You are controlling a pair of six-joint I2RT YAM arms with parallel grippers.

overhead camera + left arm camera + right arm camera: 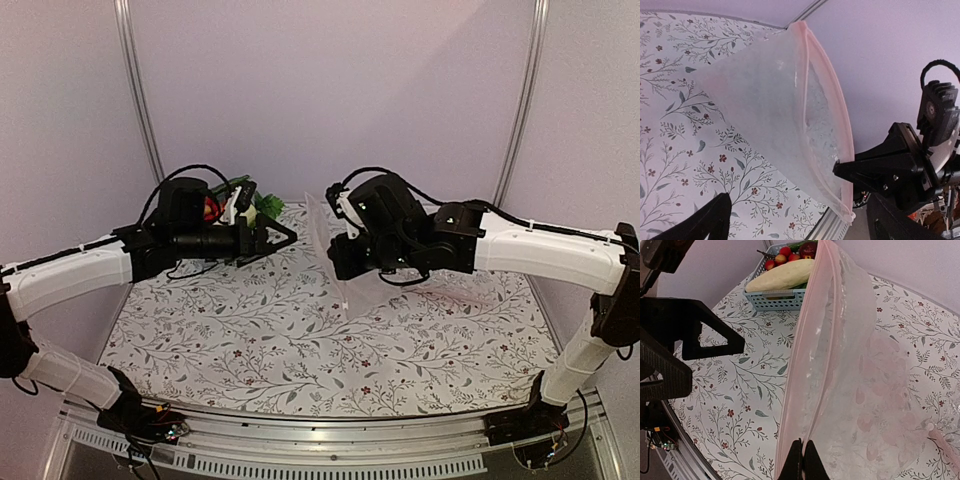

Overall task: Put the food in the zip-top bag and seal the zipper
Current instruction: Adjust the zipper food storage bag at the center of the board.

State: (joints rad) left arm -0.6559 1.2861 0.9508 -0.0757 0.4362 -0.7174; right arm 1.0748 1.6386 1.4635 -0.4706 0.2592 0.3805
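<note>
Sideways, the left tool (280, 240) faces the zip-top bag (840, 340), jaws apart; the right tool (801, 460) clamps its edge.

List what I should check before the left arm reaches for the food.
1. Right gripper shut on the zip-top bag edge: ok.
2. Zipper strips parted: ok, though the gap is narrow.
3. Left gripper open and empty: ok.
4. Cream-white vegetable lying in the blue basket: ok.
5. Orange piece located: cannot tell.
</note>
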